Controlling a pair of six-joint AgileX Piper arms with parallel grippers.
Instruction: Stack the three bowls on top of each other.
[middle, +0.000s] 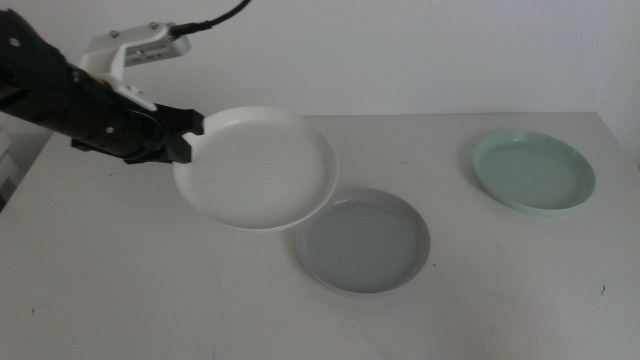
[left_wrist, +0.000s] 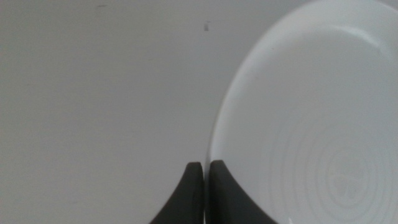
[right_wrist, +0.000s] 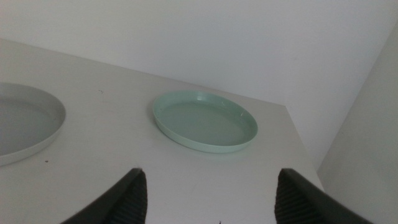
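Observation:
My left gripper (middle: 192, 135) comes in from the left and is shut on the rim of the white bowl (middle: 257, 167), holding it tilted above the table. In the left wrist view the jaws pinch that rim (left_wrist: 206, 168), with the white bowl (left_wrist: 311, 118) filling one side. The pale grey bowl (middle: 363, 241) lies flat on the table, its far-left edge under the white bowl's rim. The mint green bowl (middle: 534, 170) rests at the far right. My right gripper (right_wrist: 208, 193) is out of the middle view; its jaws stand open, facing the green bowl (right_wrist: 205, 120) and part of the grey bowl (right_wrist: 25, 124).
The white table (middle: 120, 290) ends at a pale wall behind. Its right edge (right_wrist: 298, 143) runs close beside the green bowl. Small dark specks mark the tabletop.

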